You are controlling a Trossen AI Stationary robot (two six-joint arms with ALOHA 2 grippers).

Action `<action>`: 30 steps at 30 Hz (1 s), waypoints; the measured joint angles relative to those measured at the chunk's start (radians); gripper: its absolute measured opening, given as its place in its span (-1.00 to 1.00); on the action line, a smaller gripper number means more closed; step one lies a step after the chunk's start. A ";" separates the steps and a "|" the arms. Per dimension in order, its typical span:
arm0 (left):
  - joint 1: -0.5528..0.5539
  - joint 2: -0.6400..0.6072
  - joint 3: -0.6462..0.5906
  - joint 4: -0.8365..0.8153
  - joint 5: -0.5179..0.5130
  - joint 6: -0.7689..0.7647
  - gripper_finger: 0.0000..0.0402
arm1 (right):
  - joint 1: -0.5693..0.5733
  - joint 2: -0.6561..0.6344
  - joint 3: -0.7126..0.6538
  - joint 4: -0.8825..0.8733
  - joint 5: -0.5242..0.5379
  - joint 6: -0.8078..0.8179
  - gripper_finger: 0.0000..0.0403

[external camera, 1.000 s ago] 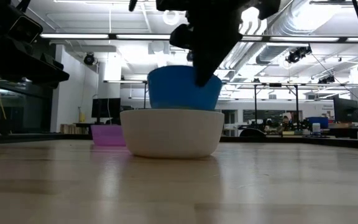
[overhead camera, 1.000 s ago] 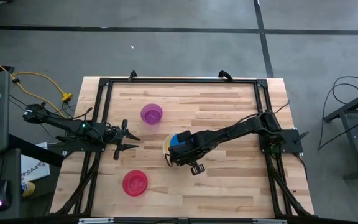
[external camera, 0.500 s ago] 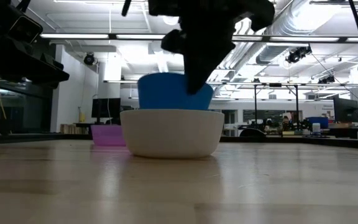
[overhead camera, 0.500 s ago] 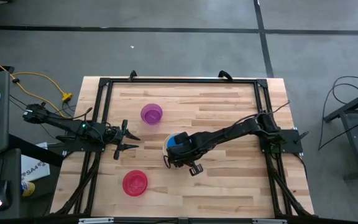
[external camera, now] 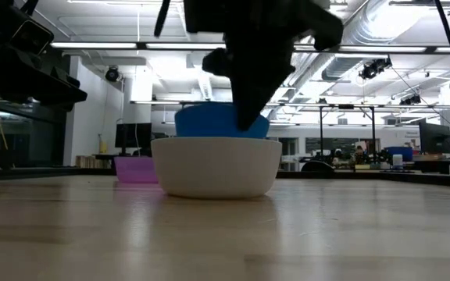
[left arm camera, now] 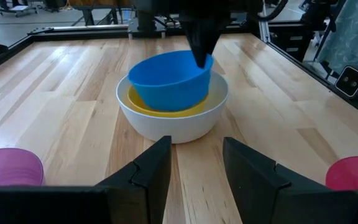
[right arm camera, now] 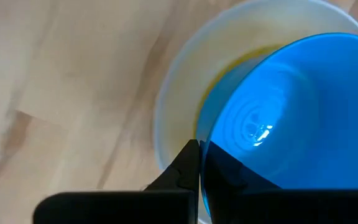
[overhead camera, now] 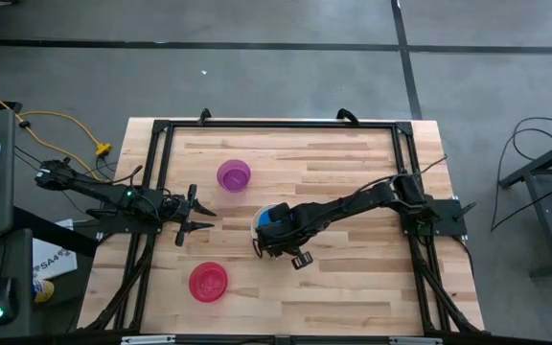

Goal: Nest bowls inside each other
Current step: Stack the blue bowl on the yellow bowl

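Observation:
The white bowl (left arm camera: 173,121) stands on the table's middle with the yellow bowl (left arm camera: 166,111) nested in it. The blue bowl (left arm camera: 169,78) sits tilted in these two, its lower part below the white rim. My right gripper (right arm camera: 201,163) is above it, shut on its rim. A purple bowl (overhead camera: 234,175) stands farther back on the table, and a red-pink bowl (overhead camera: 208,282) stands near the front edge. My left gripper (overhead camera: 195,213) waits open at the table's left, pointing at the stack. My right gripper pinches the blue bowl's rim (right arm camera: 205,146) on its right, near side, one finger inside the bowl and one outside. The fingers (left arm camera: 201,50) come from above, pointing down. The bowl hangs tilted, its bottom down inside the yellow and white bowls; whether it rests there I cannot tell.
A black frame (overhead camera: 161,129) runs along the table's edges. There is bare wood to the right of the stack and along the front.
My right gripper has gone down and a little toward the table's left with the blue bowl. The bowl has sunk from above the white bowl's rim to partly inside it, still tilted.

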 joint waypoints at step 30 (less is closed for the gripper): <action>0.000 0.000 0.000 0.000 0.000 0.000 -0.28 | -0.002 0.015 0.000 0.024 0.003 -0.012 -0.78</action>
